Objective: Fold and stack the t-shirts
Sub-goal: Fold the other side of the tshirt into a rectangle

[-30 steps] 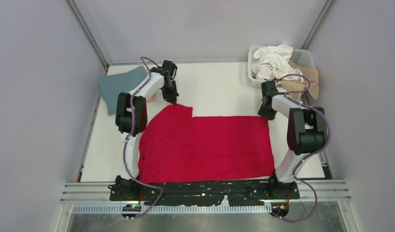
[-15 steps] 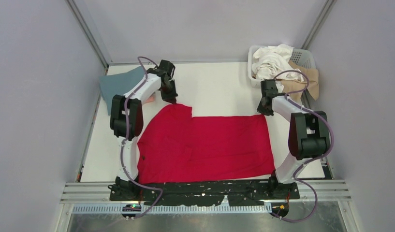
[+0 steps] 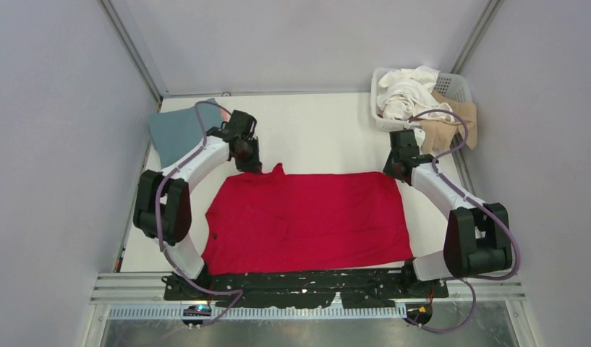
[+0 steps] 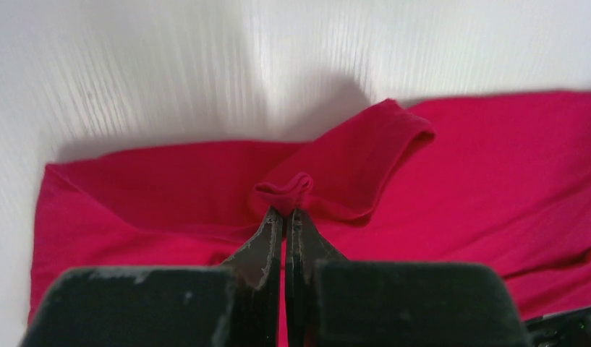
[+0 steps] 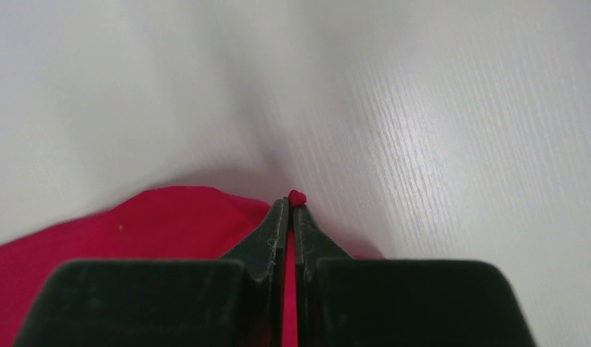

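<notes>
Looked down on a white table (image 3: 321,130), boxed in by pale grey walls (image 3: 61,144) and edged at the near side by a metal rail (image 3: 126,288). Spotted a teal-blue t-shirt (image 3: 175,131) lying flat at the far-left corner. Found a white slotted basket (image 3: 458,85) at the far-right corner, heaped with white t-shirts (image 3: 404,90) and hung with a tan t-shirt (image 3: 451,131) over its near rim.

And there, across the near middle of the table, saw the red t-shirt (image 3: 307,217) spread wide, creased on its left half and reaching right down to the arms' bases. Caught the left gripper (image 3: 250,165) low on the shirt's far-left edge. Up close, found its jaws pressed together on a small rolled bunch of red cloth, with a folded flap of the shirt raised just beyond the tips and bare table past that. Caught the right gripper (image 3: 395,170) at the far-right corner of the same shirt. Saw its jaws squeezed tight too, with only a tiny nub of red poking out between the tips and the rest of the cloth trailing off to the left beneath them
</notes>
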Controlling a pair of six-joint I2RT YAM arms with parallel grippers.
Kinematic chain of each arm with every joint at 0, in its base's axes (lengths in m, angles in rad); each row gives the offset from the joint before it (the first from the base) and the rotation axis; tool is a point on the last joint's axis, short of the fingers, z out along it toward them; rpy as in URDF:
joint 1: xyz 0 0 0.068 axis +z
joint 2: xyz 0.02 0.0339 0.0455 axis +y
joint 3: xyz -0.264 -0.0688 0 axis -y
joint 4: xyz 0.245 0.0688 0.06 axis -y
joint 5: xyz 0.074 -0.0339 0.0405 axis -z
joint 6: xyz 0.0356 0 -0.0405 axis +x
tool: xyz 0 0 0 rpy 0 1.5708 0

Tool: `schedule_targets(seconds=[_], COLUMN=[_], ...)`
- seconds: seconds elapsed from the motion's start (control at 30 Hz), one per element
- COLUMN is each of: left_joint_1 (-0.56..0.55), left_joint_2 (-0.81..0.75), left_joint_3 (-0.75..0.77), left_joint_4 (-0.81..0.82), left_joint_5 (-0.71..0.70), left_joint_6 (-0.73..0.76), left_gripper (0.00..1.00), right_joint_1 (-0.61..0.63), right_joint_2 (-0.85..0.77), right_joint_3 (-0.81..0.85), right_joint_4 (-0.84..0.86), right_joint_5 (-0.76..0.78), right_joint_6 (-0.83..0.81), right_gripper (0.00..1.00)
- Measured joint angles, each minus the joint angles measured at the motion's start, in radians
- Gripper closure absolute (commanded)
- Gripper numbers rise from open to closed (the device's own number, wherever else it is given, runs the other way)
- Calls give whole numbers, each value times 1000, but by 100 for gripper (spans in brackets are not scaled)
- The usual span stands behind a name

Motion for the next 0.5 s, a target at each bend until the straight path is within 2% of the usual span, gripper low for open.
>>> schedule_targets(seconds=[0.27,0.5], left_joint_1=[-48,-80], left_joint_2=[-251,-458], left_joint_3=[-257,-396], left_joint_4=[39,41], left_joint_5=[-37,-64], left_joint_6=[-34,-95], left_gripper=[100,100], right_joint_1=[6,6], right_joint_2=[-140,-269], right_joint_3=[-64,-94], right_joint_4=[-34,-97], right_joint_5=[-1,8], right_joint_6=[6,0], right_gripper=[94,93])
